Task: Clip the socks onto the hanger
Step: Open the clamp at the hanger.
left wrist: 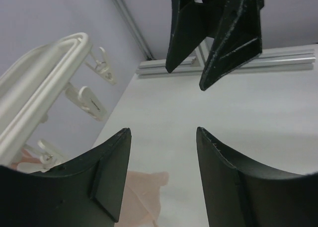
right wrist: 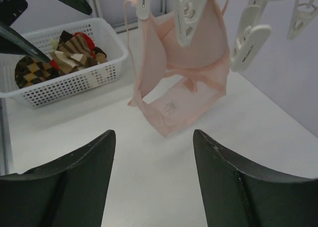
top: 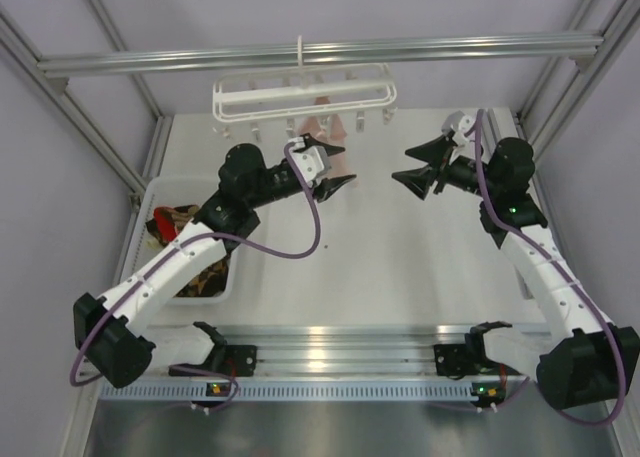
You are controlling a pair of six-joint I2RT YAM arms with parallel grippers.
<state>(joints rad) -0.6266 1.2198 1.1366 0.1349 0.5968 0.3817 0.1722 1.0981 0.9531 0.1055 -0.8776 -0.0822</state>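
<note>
Left claw (left wrist: 163, 131) and right claw (right wrist: 154, 132) agape, empty; socks (right wrist: 44, 60) half hidden in basket (right wrist: 74, 84), hanger (left wrist: 39, 83) cropped.

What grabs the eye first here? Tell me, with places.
The open left gripper and right gripper face each other above the middle of the table. Beyond them hangs the white hanger with a pale pink fabric piece clipped to it. The argyle socks lie in a white basket at the left edge.
</note>
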